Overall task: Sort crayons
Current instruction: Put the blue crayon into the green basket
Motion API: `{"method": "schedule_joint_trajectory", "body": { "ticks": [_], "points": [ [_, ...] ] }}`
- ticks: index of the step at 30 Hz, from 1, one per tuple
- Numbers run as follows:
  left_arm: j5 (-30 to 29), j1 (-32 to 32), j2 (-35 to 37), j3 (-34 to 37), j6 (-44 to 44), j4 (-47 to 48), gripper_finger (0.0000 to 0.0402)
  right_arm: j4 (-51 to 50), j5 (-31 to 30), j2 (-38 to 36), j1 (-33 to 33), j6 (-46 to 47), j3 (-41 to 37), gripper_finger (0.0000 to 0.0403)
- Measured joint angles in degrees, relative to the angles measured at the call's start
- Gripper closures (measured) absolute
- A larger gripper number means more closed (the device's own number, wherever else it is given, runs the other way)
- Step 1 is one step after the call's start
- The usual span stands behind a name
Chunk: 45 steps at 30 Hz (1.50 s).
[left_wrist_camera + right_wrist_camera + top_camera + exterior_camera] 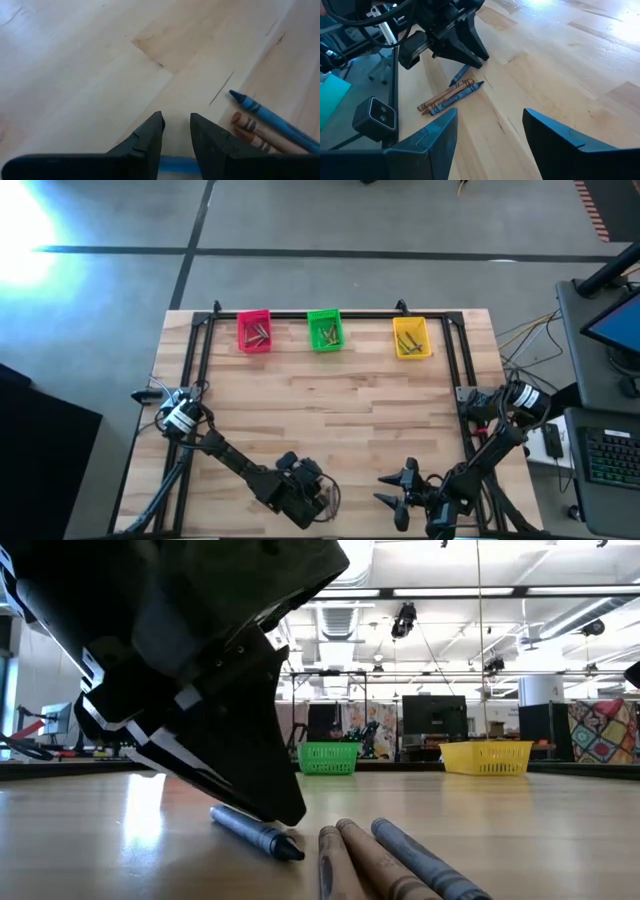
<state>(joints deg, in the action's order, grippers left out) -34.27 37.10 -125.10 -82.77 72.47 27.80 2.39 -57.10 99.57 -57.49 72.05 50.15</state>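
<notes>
On a wooden worktop (pixel 360 410), the left gripper (pixel 470 55) stands over a blue crayon (pixel 461 75), fingers (pixel 145 142) narrowly apart astride it, beside three more crayons (pixel 451 98), while the right gripper (pixel 398 488) waits nearby, fingers spread.

We see the left gripper (pixel 318 502) low at the table's near edge, its arm stretched out from the left side, fingers (pixel 145 140) narrowly parted with tips down. The right gripper (pixel 392 488) hovers just beside it, jaws spread wide, arm bent in from the right.
</notes>
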Motion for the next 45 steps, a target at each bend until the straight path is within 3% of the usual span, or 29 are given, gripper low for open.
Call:
{"method": "schedule_joint_trajectory", "body": {
  "ticks": [10,16,22,28,38,45],
  "points": [
    [-0.28,0.04,-0.16,-0.32,-4.54,0.85,0.0313,-0.01,0.00,0.00,0.00,-0.01,0.00,0.0188],
    [0.57,-0.01,0.77,-3.28,-26.51,6.84,0.0313,0.01,0.00,-0.01,0.00,-0.01,0.00,0.0188],
    [1.00,-0.15,1.81,-9.83,-41.20,15.94,0.0313,0.01,0.02,-0.02,0.00,-0.02,0.00,0.0188],
    [14.67,-0.32,1.67,-10.76,-58.11,11.81,0.0317,0.00,0.09,-0.02,-0.02,-0.02,-0.02,0.0188],
    [15.22,-3.07,1.51,-5.79,-60.26,10.67,0.0320,0.04,0.28,-0.02,-0.15,0.00,-0.02,0.0188],
    [24.72,-5.36,2.10,-1.49,-63.08,5.37,0.0325,0.02,0.21,-0.02,-0.15,-0.02,-0.02,0.0188]
  ]
}}
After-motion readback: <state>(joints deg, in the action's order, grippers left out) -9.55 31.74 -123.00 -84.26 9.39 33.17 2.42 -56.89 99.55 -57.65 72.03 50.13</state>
